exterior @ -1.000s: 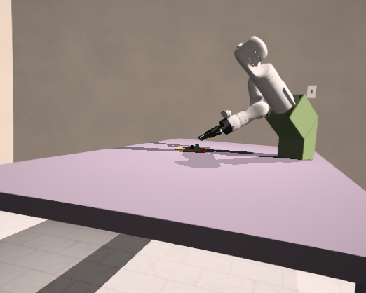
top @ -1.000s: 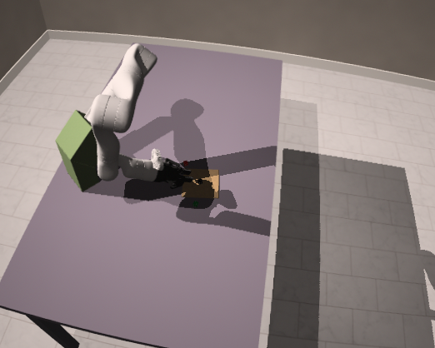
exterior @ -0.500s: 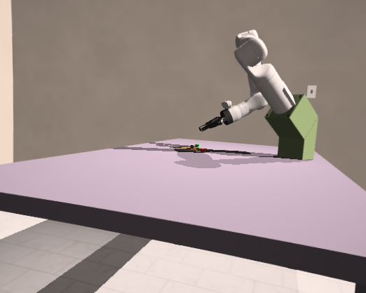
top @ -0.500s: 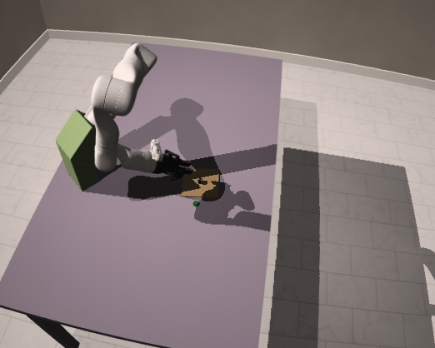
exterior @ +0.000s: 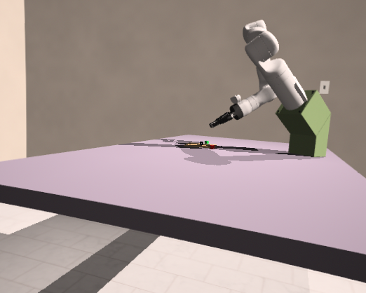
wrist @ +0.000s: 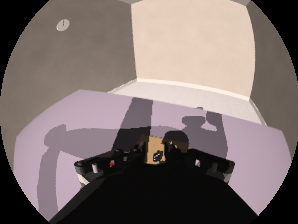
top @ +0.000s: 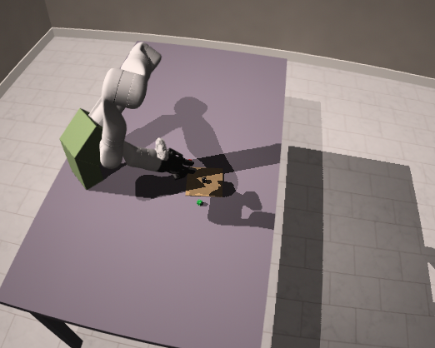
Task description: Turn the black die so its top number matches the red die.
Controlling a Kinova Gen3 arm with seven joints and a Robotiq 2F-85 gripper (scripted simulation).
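Note:
The black die (top: pixel 203 180) lies on the tan mat (top: pixel 206 183), about at its middle; it is too small for me to read its top. The red die sits on the table just off the mat's left far corner, partly hidden by my gripper. My gripper (top: pixel 188 168) hangs in the air above that corner, well clear of the table in the exterior view (exterior: pixel 212 124). Its fingers stand partly apart with nothing between them. In the wrist view the mat (wrist: pixel 154 149) shows through the gap between them.
A green die (top: pixel 200 202) lies on the table just in front of the mat. The green arm base (top: pixel 83 147) stands at the table's left edge. The arm's shadow falls over the mat.

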